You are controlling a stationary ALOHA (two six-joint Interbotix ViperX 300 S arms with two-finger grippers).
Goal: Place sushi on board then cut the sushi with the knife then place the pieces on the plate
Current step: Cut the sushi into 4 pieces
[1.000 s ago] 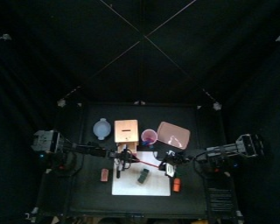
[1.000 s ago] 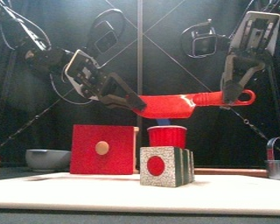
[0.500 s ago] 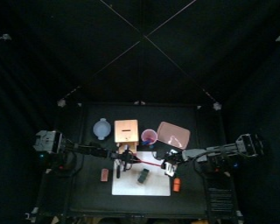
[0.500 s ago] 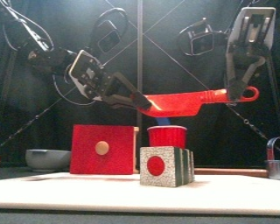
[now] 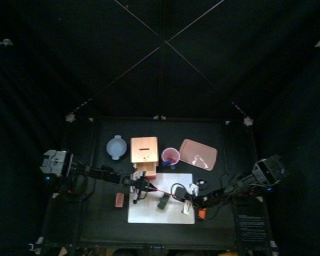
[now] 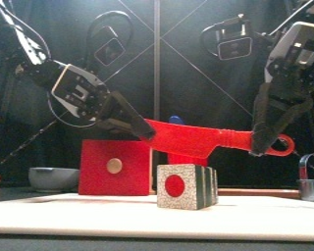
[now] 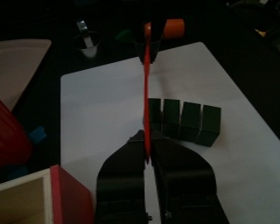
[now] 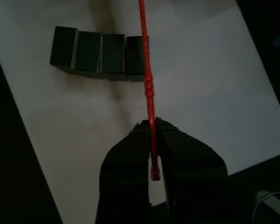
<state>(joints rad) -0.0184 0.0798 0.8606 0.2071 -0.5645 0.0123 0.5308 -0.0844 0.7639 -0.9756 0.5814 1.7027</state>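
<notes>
Knife [image 6: 206, 140] work explains this two-handed hold, I judge: the left gripper [image 6: 136, 125] is clamped tight on the blade end and the right gripper [image 6: 262, 149] is closed just as firmly on the handle, so the red blade hangs level and crosswise above the sushi roll [image 7: 184, 121]. The roll lies on the white cutting board [image 8: 206, 87], its four dark blocks joined, none on the pink plate [image 5: 198, 152]. Both arms slope down and inward, wrists tipped toward the middle. The blade seems to line up near the roll's end block, though I can't tell whether over a seam or just off the end
</notes>
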